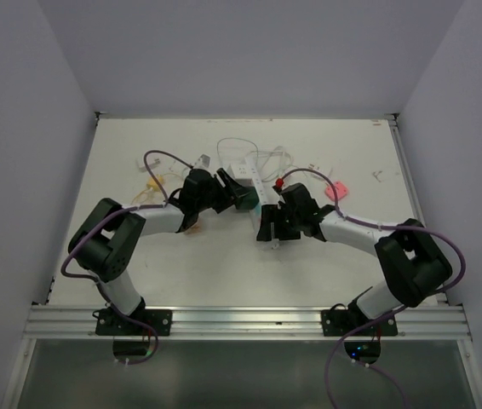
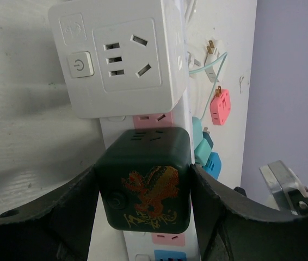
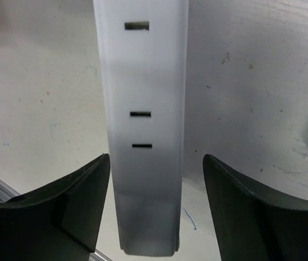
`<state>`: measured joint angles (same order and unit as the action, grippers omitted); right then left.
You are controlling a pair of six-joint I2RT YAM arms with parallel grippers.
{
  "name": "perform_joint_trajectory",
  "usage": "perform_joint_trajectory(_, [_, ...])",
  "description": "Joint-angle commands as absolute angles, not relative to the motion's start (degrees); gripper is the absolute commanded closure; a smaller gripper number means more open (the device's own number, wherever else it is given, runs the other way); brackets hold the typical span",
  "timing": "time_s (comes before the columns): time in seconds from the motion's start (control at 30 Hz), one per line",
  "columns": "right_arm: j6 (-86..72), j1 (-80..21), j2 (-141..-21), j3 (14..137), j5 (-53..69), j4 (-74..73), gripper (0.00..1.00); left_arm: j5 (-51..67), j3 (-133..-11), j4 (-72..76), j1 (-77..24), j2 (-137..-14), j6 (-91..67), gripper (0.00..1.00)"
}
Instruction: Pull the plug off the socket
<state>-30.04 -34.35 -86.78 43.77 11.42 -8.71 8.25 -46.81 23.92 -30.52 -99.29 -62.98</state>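
Note:
The socket is a long white strip lying lengthwise mid-table, with pink and blue outlets. The plug, a dark green cube with a gold and red dragon, sits on the strip just below a white cube adapter. My left gripper is shut on the plug, its black fingers pressed against both side faces. My right gripper straddles the strip's near end and is open. A clear gap shows on the right side, and the left finger is close to the strip.
A pink adapter and teal and blue plugs lie right of the strip. Loose white cables and yellow bits are at the back. An aluminium rail runs along the near edge. Walls enclose the table.

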Motion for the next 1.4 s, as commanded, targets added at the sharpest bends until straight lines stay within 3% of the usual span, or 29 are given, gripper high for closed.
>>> perform_joint_trajectory(0.0, [-31.4, -34.6, -87.9, 45.1, 13.0, -8.3, 0.26, 10.5, -43.8, 26.6, -30.9, -96.9, -62.4, 0.71])
perform_joint_trajectory(0.37, [-30.4, -34.6, -96.1, 56.9, 10.5, -10.2, 0.25, 11.6, -40.2, 26.9, -31.2, -94.1, -61.8, 0.74])
perform_joint_trajectory(0.53, [-29.9, -34.6, -98.0, 59.9, 9.5, -12.1, 0.33, 11.6, -40.5, 27.0, -31.7, -93.9, -61.8, 0.74])
perform_joint_trajectory(0.77, [-29.3, -34.6, -98.3, 58.5, 6.5, -13.3, 0.74, 11.3, -40.9, 26.6, -31.9, -93.4, -61.8, 0.78])
perform_joint_trajectory(0.83, [-29.2, -34.6, -98.5, 57.8, 5.0, -13.7, 0.92, 11.2, -40.8, 26.4, -31.8, -93.1, -61.8, 0.8])
perform_joint_trajectory(0.9, [-29.2, -34.6, -98.9, 57.4, 3.6, -14.7, 1.0, 11.2, -40.8, 25.9, -31.8, -92.6, -61.8, 0.82])
perform_joint_trajectory(1.07, [-29.7, -34.3, -99.4, 56.8, -2.4, -17.2, 1.0, 10.8, -40.4, 25.0, -31.8, -91.1, -61.7, 0.93])
perform_joint_trajectory(1.37, [-30.6, -31.6, -100.3, 54.9, -6.3, -20.7, 1.0, 11.8, -37.5, 24.6, -30.2, -87.1, -62.4, 1.0])
